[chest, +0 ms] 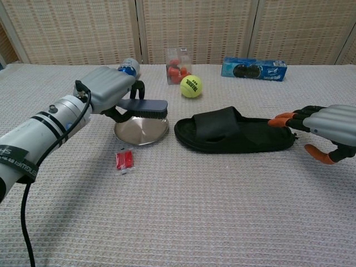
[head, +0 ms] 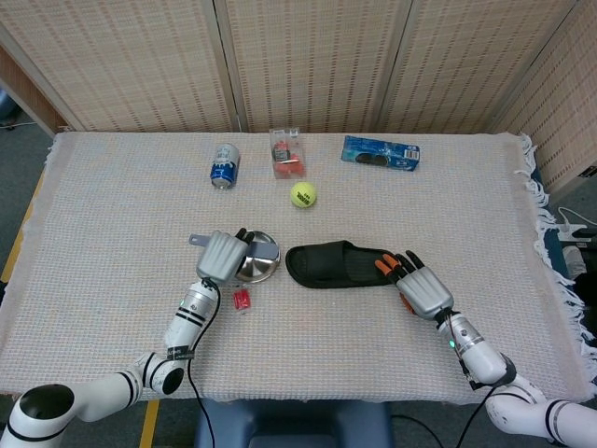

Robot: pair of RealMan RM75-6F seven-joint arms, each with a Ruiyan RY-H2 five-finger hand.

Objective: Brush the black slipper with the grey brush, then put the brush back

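Slipper (chest: 236, 131), black, flat on the cloth at frame centre, toe end pointing left; grey brush (chest: 142, 105) held level above the steel dish (chest: 141, 131), bristles down, clear of the dish, just left of the slipper toe; left hand (chest: 108, 93) wrapped around the brush handle, arm entering from lower left; right hand (chest: 328, 127) at the slipper's heel end on the right, fingers spread, grasping nothing, orange fingertips (chest: 283, 116) at the heel edge, contact unclear; small red packet (chest: 124, 160) on the cloth below the dish; tennis ball (head: 302, 194) above the slipper; clear box of red items (head: 286, 152), blue can (head: 223, 165) on its side and blue cookie pack (head: 380, 152) along the upper part of the table (head: 112, 224).
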